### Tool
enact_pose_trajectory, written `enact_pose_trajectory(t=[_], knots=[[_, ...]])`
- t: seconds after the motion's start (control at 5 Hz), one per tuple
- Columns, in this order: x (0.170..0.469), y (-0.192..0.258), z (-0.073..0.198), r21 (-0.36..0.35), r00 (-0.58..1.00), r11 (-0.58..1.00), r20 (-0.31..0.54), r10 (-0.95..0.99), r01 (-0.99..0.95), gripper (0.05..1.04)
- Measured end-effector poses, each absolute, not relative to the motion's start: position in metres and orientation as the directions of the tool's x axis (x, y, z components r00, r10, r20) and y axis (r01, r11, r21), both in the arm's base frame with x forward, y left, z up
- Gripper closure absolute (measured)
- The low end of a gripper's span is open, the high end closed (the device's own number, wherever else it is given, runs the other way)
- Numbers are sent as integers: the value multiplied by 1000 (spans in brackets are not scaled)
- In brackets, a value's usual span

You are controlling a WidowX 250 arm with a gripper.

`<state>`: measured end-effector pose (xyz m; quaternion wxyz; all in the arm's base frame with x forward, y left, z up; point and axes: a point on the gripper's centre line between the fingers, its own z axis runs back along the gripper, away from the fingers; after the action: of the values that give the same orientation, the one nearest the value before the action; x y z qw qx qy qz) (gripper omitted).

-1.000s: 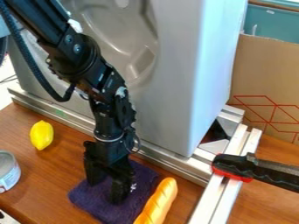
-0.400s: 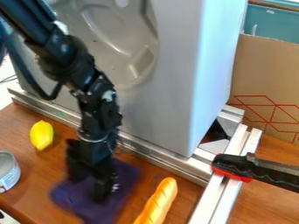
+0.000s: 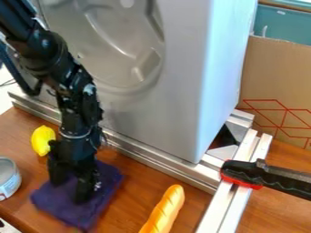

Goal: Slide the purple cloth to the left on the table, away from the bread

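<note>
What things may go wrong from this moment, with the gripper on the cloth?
The yellow lemon appears close beside the gripper, so a sideways move might knock it and make it roll. The can stands near one corner of the purple cloth; sliding cloth may bump it. The cloth might also bunch up under the gripper.

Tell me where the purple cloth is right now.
The purple cloth lies on the wooden table under the gripper, at lower left in the camera view, between the can and the bread.

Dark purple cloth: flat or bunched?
Flat: the dark purple cloth lies corners out on the brown wooden table under the black gripper. Folded double: cannot tell.
</note>
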<state>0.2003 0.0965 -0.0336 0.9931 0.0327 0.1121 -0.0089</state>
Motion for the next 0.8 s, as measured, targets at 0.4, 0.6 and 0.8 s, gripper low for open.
enact_pose_trajectory(t=[0.4, 0.6, 0.8], knots=[[200, 98, -33, 38, 986, 998, -162, -41, 48, 83], [195, 96, -27, 37, 990, 996, -121, -71, 76, 83], [189, 91, -3, 46, 994, 996, -79, -69, 73, 84]])
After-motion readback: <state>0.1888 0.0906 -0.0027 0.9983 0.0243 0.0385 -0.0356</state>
